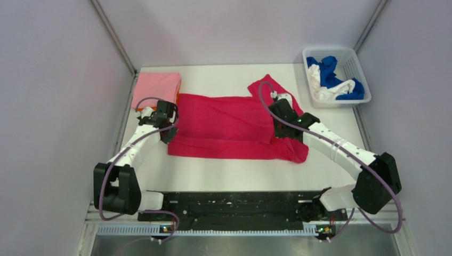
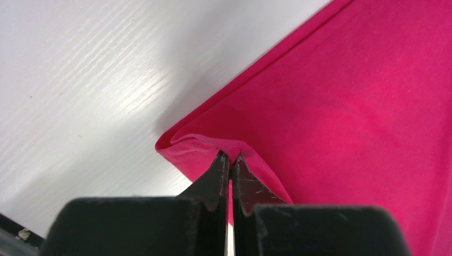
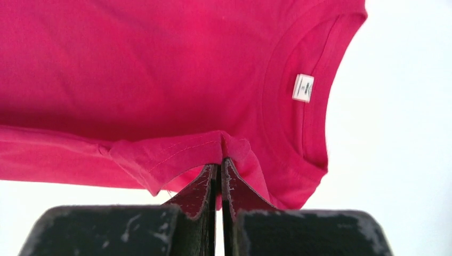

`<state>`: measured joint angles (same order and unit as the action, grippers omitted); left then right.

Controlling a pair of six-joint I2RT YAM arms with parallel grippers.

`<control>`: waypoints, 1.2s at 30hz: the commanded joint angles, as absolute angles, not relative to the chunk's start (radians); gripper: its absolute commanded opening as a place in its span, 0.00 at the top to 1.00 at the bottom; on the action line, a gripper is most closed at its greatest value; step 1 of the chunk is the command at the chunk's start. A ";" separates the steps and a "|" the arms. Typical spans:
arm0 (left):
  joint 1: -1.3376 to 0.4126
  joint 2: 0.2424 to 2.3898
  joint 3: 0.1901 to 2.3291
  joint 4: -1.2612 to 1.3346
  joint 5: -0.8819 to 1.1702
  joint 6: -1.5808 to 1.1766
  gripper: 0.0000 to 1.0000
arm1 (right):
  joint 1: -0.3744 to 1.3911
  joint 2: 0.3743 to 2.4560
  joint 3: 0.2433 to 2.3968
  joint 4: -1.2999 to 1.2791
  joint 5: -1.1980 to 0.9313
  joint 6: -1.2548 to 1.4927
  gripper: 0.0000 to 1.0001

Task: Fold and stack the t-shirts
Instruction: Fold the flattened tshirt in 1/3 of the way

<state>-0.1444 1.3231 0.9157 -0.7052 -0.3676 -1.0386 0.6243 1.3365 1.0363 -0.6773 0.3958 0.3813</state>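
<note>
A crimson-pink t-shirt (image 1: pixel 229 125) lies spread across the middle of the table, partly folded. My left gripper (image 1: pixel 168 118) is shut on its left hem corner (image 2: pixel 200 146), pinching a fold of cloth. My right gripper (image 1: pixel 278 113) is shut on the sleeve edge (image 3: pixel 181 154) near the collar, whose white label (image 3: pixel 303 87) shows. A folded light pink t-shirt (image 1: pixel 157 88) lies at the back left, with an orange edge (image 1: pixel 139 109) showing under it. Blue and white shirts (image 1: pixel 333 80) lie bunched in the basket.
A white plastic mesh basket (image 1: pixel 357 66) stands at the back right corner. Grey walls close in the table on the left, back and right. Bare white tabletop (image 1: pixel 240 170) lies between the shirt and the arm bases.
</note>
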 commanded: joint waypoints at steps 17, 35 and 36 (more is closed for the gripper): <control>-0.108 1.600 1.097 -0.611 -0.341 -0.955 1.00 | 0.459 1.637 1.215 -0.446 -0.072 -0.972 1.00; -0.076 1.547 1.170 -0.674 -0.308 -0.906 0.14 | 0.418 1.640 1.153 0.064 0.223 -0.444 0.01; -0.075 1.525 1.161 -0.673 -0.296 -0.899 0.12 | 0.418 1.591 1.109 0.099 0.226 -0.371 0.01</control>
<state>-0.0788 1.6390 1.1408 -0.6640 -0.3237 -0.9260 0.4225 1.7760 1.2102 -0.1062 0.1680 -0.6621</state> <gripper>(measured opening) 0.849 0.985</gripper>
